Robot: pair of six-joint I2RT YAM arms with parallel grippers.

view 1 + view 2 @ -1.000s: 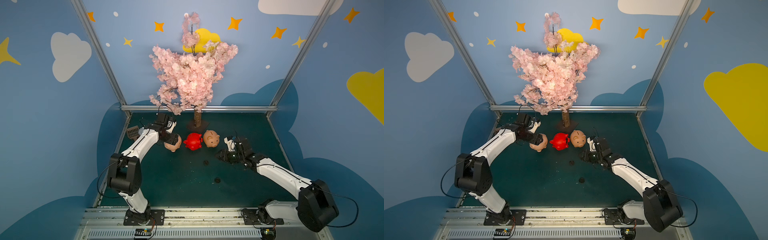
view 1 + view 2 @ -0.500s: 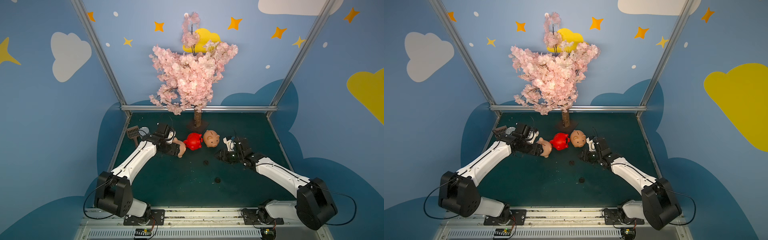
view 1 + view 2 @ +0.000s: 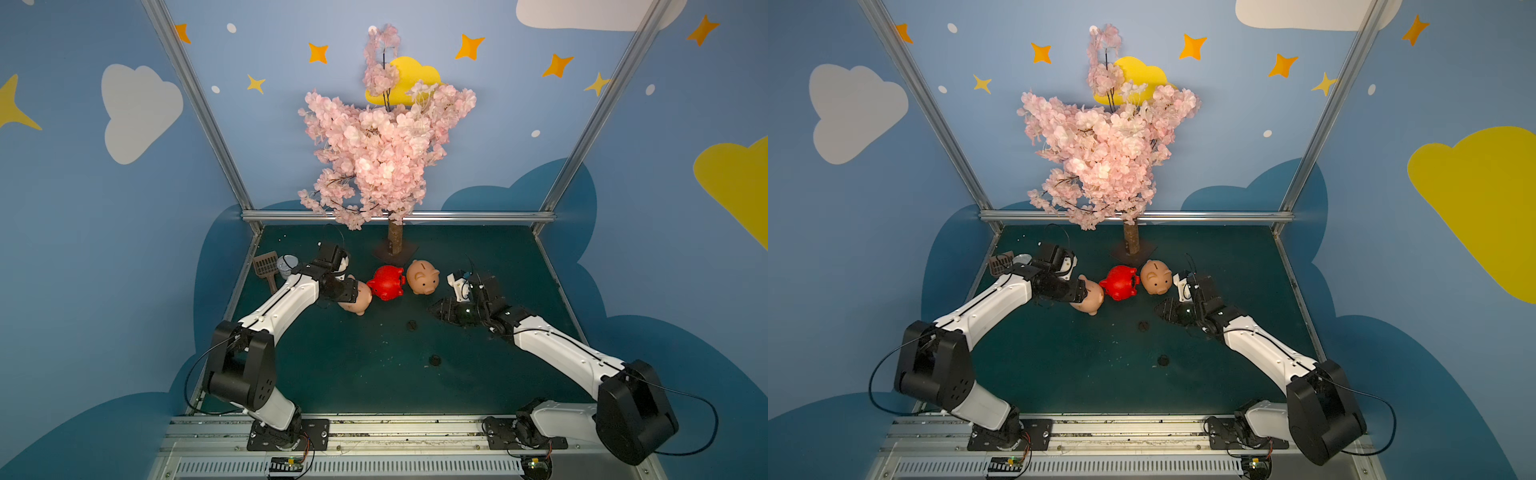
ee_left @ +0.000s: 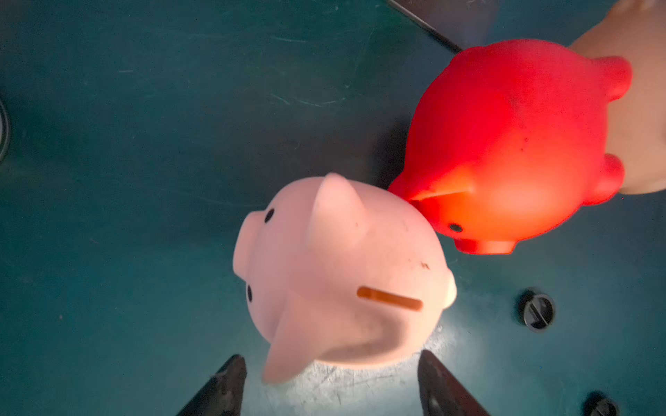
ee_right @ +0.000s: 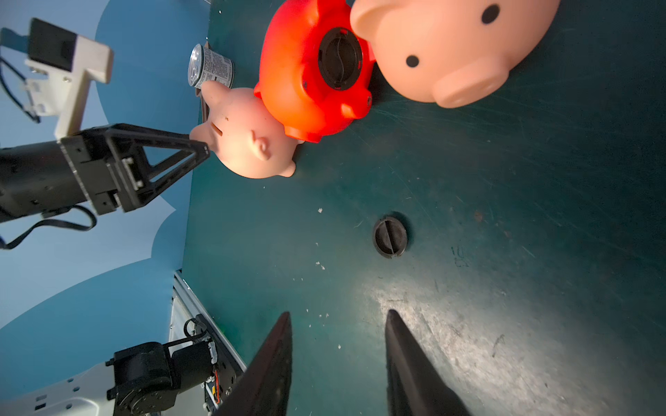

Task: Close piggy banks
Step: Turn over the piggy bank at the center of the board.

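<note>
Three piggy banks lay in a row on the green bench (image 3: 332, 374), toward the middle of its back edge, just in front of the blossom tree's trunk (image 3: 395, 245). The red pig (image 3: 387, 282) lay on its side in the centre with its belly turned toward your right arm. A black plug (image 5: 340, 57) sat in the belly hole, so that one looked closed.

The left peach pig (image 3: 355, 297) touched it on one side, and the right peach pig (image 3: 423, 276) sat close against the other. Neither showed its underside, so whether they were plugged could not be told. Two loose plugs (image 5: 390, 237) (image 3: 434, 360) lay on bare bench nearer the front edge, which suggested both peach pigs were open.

Your left gripper (image 4: 331, 363) had its fingers spread, with the tips at the flank of the left peach pig and not squeezing it. It was probably placed there to steady or tip the pig. Your right gripper (image 5: 338, 317) hung low over bare bench with its fingers apart and empty. It pointed at the nearer loose plug, seemingly ready to pick it up.

A tin can (image 5: 211, 72) and a scoop (image 3: 266, 266) stood in the back left corner, out of the way.
</note>
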